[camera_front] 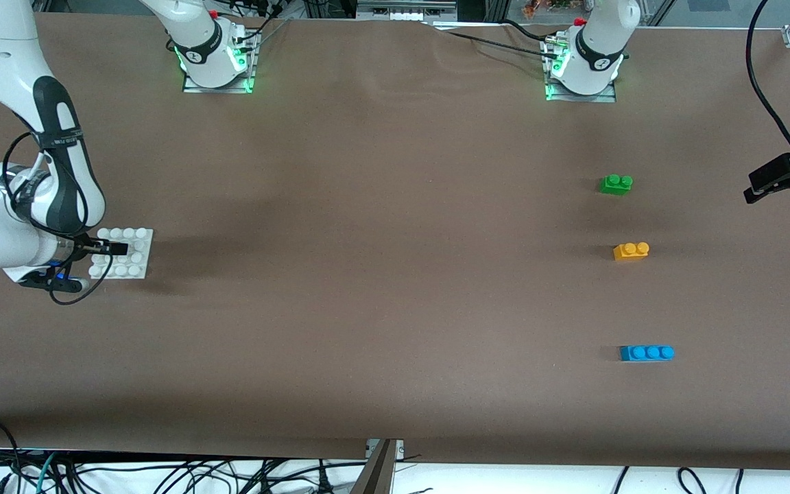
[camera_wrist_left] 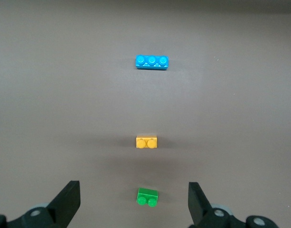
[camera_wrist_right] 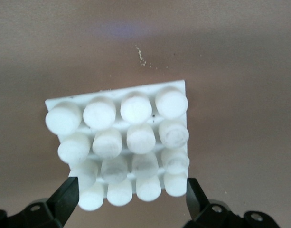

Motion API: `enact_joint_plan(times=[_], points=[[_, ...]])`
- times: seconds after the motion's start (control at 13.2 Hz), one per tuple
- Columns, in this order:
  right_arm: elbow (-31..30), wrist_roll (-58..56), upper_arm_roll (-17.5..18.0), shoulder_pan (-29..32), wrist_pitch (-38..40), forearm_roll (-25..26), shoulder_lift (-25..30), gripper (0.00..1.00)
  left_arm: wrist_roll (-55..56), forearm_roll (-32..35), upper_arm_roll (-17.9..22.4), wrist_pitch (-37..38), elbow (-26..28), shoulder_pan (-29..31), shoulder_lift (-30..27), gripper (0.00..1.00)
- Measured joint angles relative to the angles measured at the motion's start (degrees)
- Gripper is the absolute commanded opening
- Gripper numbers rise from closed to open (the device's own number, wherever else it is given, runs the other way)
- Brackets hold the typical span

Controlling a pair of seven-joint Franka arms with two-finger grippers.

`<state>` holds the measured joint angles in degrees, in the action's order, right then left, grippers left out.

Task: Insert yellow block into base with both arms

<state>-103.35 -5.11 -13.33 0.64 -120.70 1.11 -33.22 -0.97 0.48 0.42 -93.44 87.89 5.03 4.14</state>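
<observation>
The yellow block (camera_front: pixel 631 251) lies on the table toward the left arm's end, between a green brick and a blue brick. It also shows in the left wrist view (camera_wrist_left: pixel 146 141). The white studded base (camera_front: pixel 133 255) lies at the right arm's end. My right gripper (camera_front: pixel 111 248) is low over the base, open, its fingers (camera_wrist_right: pixel 64 197) flanking the base's (camera_wrist_right: pixel 121 137) edge row. My left gripper (camera_front: pixel 765 186) is open and empty, high over the table's end near the green brick. In its wrist view the left gripper (camera_wrist_left: pixel 133 190) frames the green brick far below.
The green two-stud brick (camera_front: pixel 616 184) lies farther from the front camera than the yellow block, and it shows in the left wrist view (camera_wrist_left: pixel 147 196). The blue three-stud brick (camera_front: pixel 647 353) lies nearer, also in that view (camera_wrist_left: pixel 152 61). Brown table cover (camera_front: pixel 381 240).
</observation>
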Motion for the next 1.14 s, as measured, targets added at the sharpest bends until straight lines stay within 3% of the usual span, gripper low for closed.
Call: enact_joint_plan(times=[1.14], points=[[-0.1,-2.2,-0.3,0.8,-1.8,0.0,-2.2,1.0,0.0,0.0,-1.9,2.7,0.0,-0.1,0.1,1.0]])
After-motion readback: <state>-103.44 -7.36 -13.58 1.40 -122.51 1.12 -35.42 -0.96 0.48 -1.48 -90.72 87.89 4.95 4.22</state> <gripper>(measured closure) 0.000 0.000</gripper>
